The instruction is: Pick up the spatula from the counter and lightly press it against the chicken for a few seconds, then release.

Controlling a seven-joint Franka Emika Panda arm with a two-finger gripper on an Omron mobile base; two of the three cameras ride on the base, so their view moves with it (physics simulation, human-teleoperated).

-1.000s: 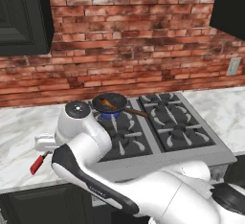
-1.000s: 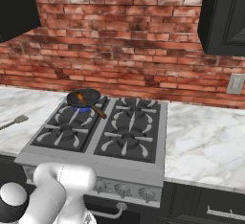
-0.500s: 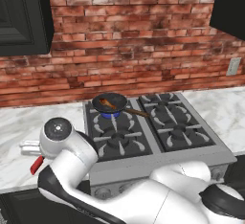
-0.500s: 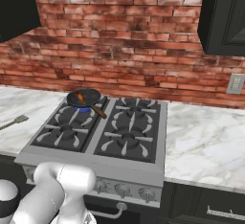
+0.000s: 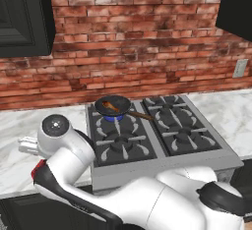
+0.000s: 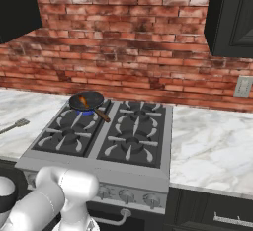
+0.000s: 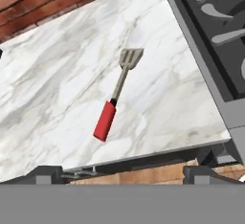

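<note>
Left base view, pan (image 5: 114,105): you see it on the stove's (image 5: 162,135) rear left burner, over a blue flame (image 5: 114,118), with its handle pointing right.
Left base view, chicken (image 5: 110,107): a brown-orange piece lying inside the pan.
Left base view, arm (image 5: 69,160): bent low over the marble counter (image 5: 12,126), left of the stove.
Right base view, spatula (image 6: 16,125): its slotted head lies flat on the counter left of the stove, well apart from the pan.
Hand view, spatula (image 7: 117,91): flat on the marble, with the red handle toward the view's lower left and the head toward the brick wall (image 7: 28,3). It is near the stove edge but not touching it.
Hand view, fingers (image 7: 48,174): spread fully apart, gripping nothing and touching nothing.
Hand view, gripper (image 7: 125,174): above the counter's front edge, clear of the spatula.
</note>
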